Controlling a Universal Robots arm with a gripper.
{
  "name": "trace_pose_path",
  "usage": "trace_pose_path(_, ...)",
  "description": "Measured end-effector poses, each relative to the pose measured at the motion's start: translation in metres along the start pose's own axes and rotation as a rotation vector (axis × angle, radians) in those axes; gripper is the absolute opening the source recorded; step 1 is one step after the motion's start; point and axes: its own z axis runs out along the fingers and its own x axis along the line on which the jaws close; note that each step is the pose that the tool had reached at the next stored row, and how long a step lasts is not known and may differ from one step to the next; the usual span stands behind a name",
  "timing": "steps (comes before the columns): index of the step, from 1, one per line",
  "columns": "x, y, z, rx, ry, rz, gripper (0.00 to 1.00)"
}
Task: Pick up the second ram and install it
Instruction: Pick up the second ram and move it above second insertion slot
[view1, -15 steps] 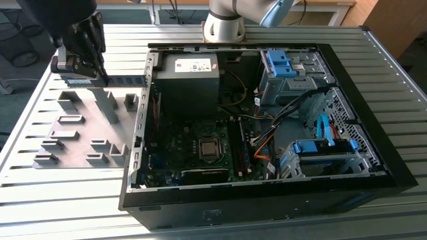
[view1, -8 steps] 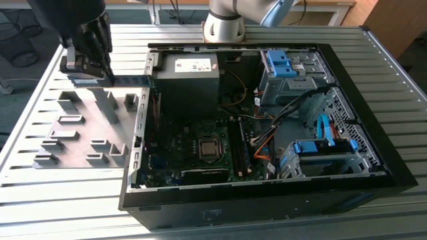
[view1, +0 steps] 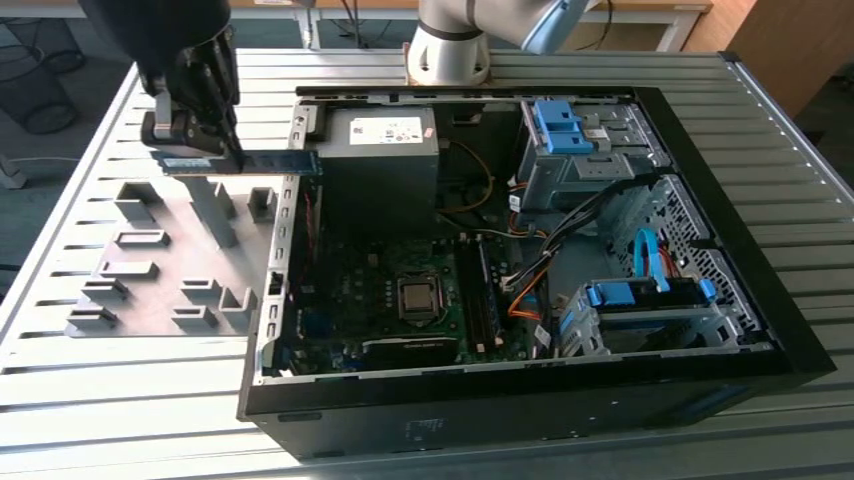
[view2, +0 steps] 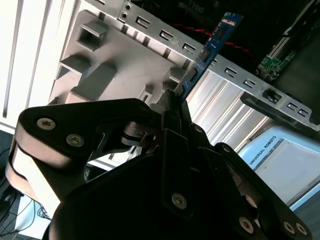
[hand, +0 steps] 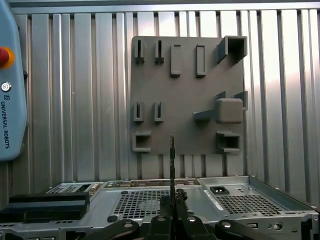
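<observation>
My hand (view1: 211, 150) is clenched on the second ram (view1: 267, 162). I hold the stick lifted clear of the worktop (view1: 107, 400), lying level with its long edge flat. In the exterior view it hangs above the far end of the grey holder plate (view1: 160, 265). One free end reaches toward the exterior view's right, up to the rim of the open computer case (view1: 441, 425) beside the power supply (view1: 380, 135). I cannot tell whether that tip is over the case wall or just short of it.

In the second wrist view my fingers (view2: 172, 115) pinch the stick near its middle. The rest of it (view2: 210, 47) juts out free, with nothing touching either face. In the first wrist view I see it edge-on (hand: 172, 155), a thin upright line between the fingertips (hand: 172, 202).

The holder plate's blocks stand below the stick and do not touch it. The ribbed worktop around the plate is bare.

Inside the case, the motherboard (view1: 360, 290) lies open around the processor socket (view1: 418, 295). The long slots (view1: 478, 295) run just beside the socket on the exterior view's right. There the room narrows: orange and black cables (view1: 527, 285) crowd close to the slots. Beyond the cables stand the blue drive cages (view1: 647, 300), hard against the case's edge on that side.
</observation>
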Motion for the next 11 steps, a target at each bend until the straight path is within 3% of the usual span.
trace_pose_path(11,-0.0008,-0.0168,-0.0002,0.0000,-0.0001,0.000,0.14)
